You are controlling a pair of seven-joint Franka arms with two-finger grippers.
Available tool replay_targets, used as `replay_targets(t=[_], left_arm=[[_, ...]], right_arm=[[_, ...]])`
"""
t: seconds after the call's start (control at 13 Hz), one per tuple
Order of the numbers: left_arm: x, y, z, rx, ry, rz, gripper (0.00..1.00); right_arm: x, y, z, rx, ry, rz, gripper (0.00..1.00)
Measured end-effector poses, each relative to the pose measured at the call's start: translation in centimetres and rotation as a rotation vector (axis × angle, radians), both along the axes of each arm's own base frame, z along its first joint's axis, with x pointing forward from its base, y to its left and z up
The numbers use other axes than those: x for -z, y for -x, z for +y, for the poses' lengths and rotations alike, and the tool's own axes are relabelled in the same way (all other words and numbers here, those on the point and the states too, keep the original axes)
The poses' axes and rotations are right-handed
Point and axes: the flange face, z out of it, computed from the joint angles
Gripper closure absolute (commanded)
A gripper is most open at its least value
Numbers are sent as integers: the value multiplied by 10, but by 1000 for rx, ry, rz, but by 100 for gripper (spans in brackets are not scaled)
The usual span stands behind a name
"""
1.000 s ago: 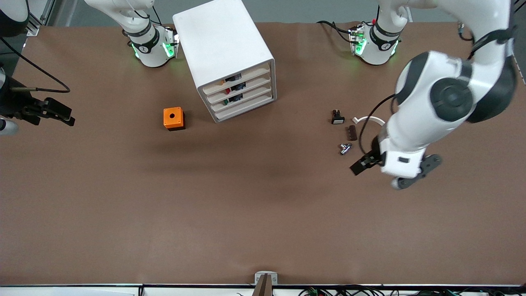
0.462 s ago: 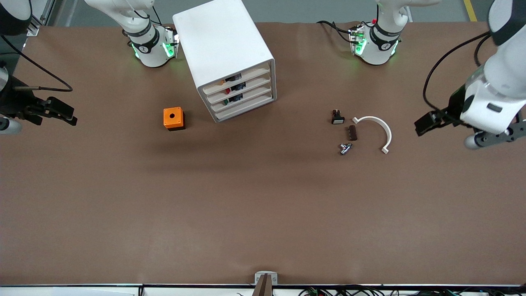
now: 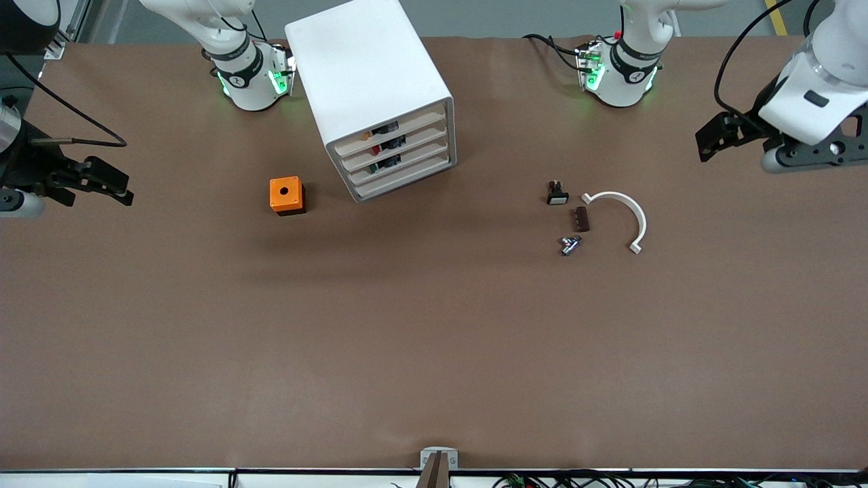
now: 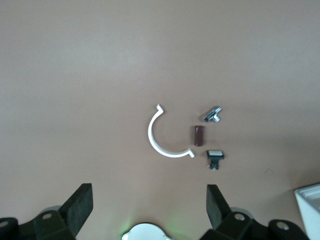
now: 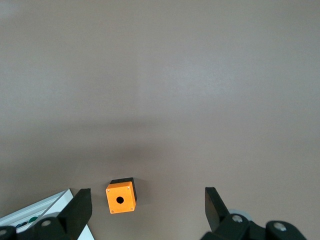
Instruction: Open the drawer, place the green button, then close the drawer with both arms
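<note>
The white cabinet (image 3: 369, 74) stands between the two arm bases, and all four drawers look pushed in. The third drawer (image 3: 407, 165) shows a small green cap, the button (image 3: 373, 169), at its front. My left gripper (image 3: 708, 139) hangs open and empty above the bare table at the left arm's end. In the left wrist view (image 4: 148, 205) its fingers (image 4: 80, 202) stand wide apart. My right gripper (image 3: 125, 190) is open and empty above the table at the right arm's end, and it also shows in the right wrist view (image 5: 146, 205).
An orange cube with a hole (image 3: 287, 195) sits beside the cabinet, toward the right arm's end. A black button with a white cap (image 3: 557, 194), a brown piece (image 3: 581, 219), a metal part (image 3: 569, 244) and a white arc (image 3: 620, 210) lie toward the left arm's end.
My left arm has swung up and away from the small parts, toward its end of the table, uncovering the white arc. My right gripper has stayed in about the same place.
</note>
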Motion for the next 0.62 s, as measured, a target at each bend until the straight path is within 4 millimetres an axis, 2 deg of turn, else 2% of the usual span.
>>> replay_targets(t=[0.23, 0.62], left_arm=[[-6, 20, 16, 15, 12, -3, 0], [-2, 20, 16, 16, 12, -5, 0]], right_arm=[[0, 0, 0, 0, 0, 0, 0], [0, 0, -2, 3, 0, 0, 0]])
